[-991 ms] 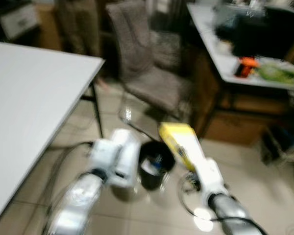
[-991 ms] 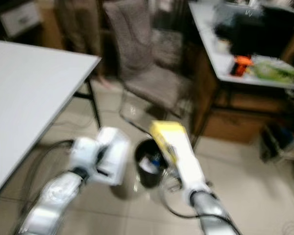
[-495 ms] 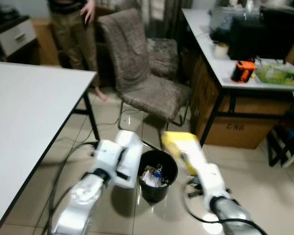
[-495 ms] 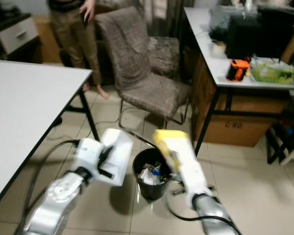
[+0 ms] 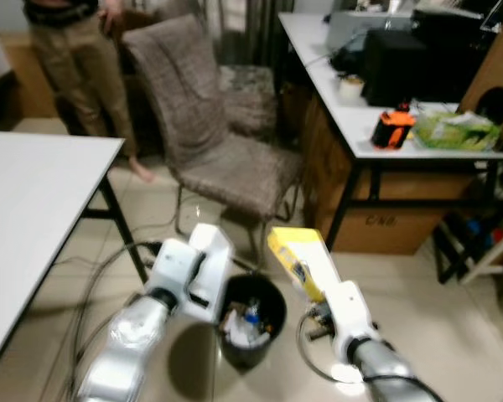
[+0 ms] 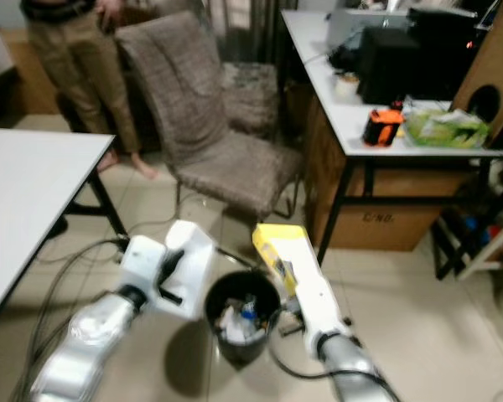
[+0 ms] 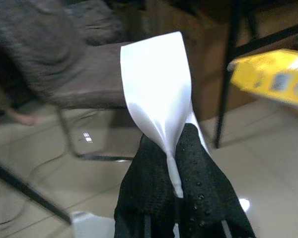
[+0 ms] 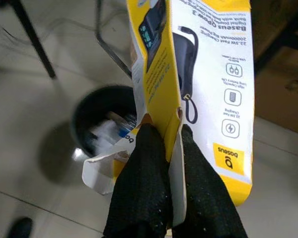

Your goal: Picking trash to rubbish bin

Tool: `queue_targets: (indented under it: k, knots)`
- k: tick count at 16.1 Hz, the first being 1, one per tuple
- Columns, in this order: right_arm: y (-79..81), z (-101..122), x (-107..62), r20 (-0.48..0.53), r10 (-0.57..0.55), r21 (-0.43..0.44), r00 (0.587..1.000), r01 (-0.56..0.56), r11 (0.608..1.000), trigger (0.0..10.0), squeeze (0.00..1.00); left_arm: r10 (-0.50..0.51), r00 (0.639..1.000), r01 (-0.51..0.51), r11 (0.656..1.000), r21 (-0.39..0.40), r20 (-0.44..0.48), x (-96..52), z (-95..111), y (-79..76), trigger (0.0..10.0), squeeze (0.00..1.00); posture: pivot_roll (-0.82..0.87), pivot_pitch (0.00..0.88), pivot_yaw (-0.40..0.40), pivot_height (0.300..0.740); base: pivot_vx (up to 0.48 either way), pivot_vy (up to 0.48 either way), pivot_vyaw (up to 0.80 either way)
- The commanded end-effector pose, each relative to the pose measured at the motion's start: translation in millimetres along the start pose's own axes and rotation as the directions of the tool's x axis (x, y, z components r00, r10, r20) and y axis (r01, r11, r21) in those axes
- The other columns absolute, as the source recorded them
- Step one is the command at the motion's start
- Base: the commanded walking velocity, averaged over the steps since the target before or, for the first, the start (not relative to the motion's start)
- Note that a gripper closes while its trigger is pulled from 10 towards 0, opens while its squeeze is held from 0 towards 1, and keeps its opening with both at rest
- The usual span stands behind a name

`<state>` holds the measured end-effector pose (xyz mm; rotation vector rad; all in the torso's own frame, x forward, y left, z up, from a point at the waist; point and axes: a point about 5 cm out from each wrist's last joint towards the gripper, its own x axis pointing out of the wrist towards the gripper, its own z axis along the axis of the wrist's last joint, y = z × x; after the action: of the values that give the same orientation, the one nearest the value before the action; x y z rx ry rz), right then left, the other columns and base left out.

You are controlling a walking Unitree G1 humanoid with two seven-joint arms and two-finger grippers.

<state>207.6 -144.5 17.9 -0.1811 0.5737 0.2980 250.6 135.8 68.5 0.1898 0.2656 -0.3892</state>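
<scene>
Standing over a black rubbish bin (image 5: 250,322) on the tiled floor, the robot holds trash on either side of it, likely ready to drop in. On the left, the left claw (image 7: 176,163) is clamped on a white sheet (image 7: 156,89); on the right, the right claw (image 8: 170,148) pinches a yellow carton (image 8: 203,74) just beside the bin's rim.
</scene>
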Motion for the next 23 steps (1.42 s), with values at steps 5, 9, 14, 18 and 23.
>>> queue_targets:
  k: [5,9,14,18,23]
  knots:
    - [4.6,7.1,5.5,0.026,0.064,-0.053,0.998,-0.063,0.997,10.0,0.00,0.030,0.999,-0.030,0.999,0.024,-0.012,-5.8,-2.9,10.0,10.0,0.00,-0.03,0.001,-0.037,0.740,0.377,0.000,0.32]
    - [0.8,-0.9,7.5,-0.009,0.025,-0.056,1.000,-0.025,0.998,10.0,0.00,0.033,0.999,-0.033,0.999,0.028,-0.014,-8.9,-3.4,12.2,10.0,0.00,-0.03,0.011,-0.037,0.740,0.375,0.000,0.00]
    - [11.2,-22.5,18.2,-0.131,0.138,-0.070,0.982,-0.148,0.986,10.0,0.00,-0.018,0.996,0.027,0.995,0.096,-0.092,-17.2,-16.5,13.9,10.0,0.00,-0.02,0.027,-0.027,0.740,0.149,0.000,0.00]
    - [16.0,-44.5,40.9,-0.204,0.150,-0.057,0.967,-0.165,0.985,10.0,0.00,-0.081,0.981,0.109,0.982,0.154,-0.179,-25.2,-27.0,16.3,10.0,0.00,-0.01,0.040,-0.004,0.740,0.000,0.000,0.00]
    - [10.3,-35.8,59.4,-0.239,0.155,-0.130,0.959,-0.190,0.973,10.0,0.00,-0.152,0.968,0.198,0.952,0.233,-0.200,-30.5,-18.0,18.3,10.0,0.00,0.02,0.065,-0.001,0.740,0.000,0.000,0.00]
